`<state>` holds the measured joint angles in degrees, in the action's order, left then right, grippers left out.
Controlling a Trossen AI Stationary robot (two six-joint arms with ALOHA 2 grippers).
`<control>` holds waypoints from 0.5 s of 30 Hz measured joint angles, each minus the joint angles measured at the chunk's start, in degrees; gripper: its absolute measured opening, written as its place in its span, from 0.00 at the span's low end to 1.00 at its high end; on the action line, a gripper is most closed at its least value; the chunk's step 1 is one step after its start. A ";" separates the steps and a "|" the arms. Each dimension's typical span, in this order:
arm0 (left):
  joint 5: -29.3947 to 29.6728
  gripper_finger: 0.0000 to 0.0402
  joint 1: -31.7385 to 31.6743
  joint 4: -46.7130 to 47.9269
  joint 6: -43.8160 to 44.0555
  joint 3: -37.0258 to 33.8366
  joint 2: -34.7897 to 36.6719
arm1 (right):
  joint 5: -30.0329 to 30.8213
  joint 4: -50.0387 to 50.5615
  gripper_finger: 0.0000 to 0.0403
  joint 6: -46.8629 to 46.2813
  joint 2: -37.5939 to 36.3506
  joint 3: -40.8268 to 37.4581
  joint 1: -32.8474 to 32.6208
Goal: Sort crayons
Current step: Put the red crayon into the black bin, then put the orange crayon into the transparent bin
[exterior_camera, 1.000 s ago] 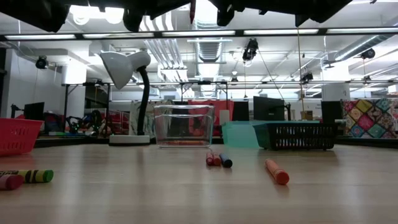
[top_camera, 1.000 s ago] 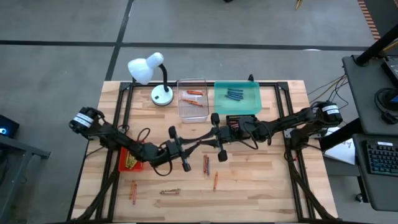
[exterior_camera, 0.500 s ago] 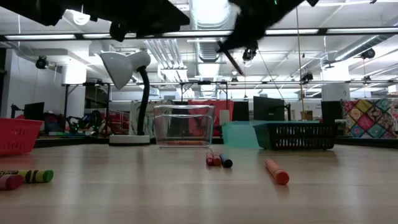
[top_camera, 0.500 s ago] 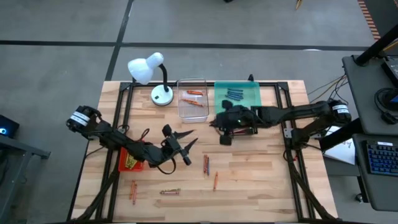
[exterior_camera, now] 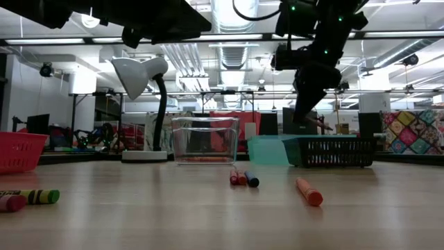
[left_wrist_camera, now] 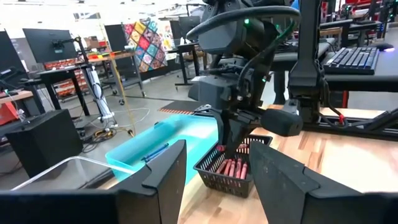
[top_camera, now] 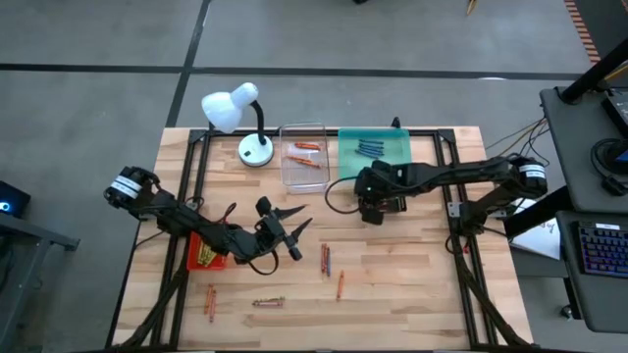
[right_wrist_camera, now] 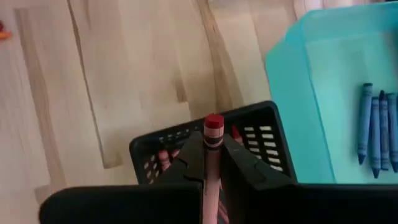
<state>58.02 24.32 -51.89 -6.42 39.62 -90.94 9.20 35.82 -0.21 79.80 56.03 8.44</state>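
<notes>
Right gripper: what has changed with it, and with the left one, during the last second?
The right gripper, shut on a red crayon, swung from mid-table to above the black basket. The left gripper let go, opened and drew back toward the red tray. The loose crayons on the table lie as before.

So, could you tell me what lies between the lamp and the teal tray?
In the high view, the clear tray with orange crayons sits between the lamp and the teal tray.
</notes>
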 joint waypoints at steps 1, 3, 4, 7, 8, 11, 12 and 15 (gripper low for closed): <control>0.00 0.40 0.00 0.04 -0.01 0.00 0.00 | 0.25 -0.08 0.03 0.02 0.06 -0.15 0.11; 0.01 0.40 0.00 0.16 -0.03 0.00 0.00 | 2.59 0.14 0.03 0.28 0.12 -0.58 0.10; 0.01 0.40 0.00 0.18 -0.04 0.00 0.00 | 4.09 0.11 0.03 0.63 0.12 -0.76 0.12; 0.02 0.40 0.00 0.25 -0.08 0.00 0.00 | 7.10 0.38 0.08 1.25 0.12 -1.06 0.40; 0.03 0.40 0.00 0.26 -0.07 0.00 0.00 | 7.31 0.37 0.11 1.25 0.13 -1.07 0.60; 0.04 0.40 0.00 0.44 -0.09 0.00 0.00 | 7.35 0.34 0.20 0.82 0.55 -1.07 1.25; 0.04 0.40 0.00 0.43 -0.07 0.00 0.00 | 7.36 0.34 0.23 0.81 0.73 -1.07 1.38; 0.07 0.40 0.09 0.45 -0.09 0.00 0.00 | 7.40 0.34 0.30 0.89 0.92 -1.07 1.41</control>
<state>58.08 24.41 -51.44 -6.50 39.62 -90.94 16.60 36.16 0.68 80.73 54.96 9.85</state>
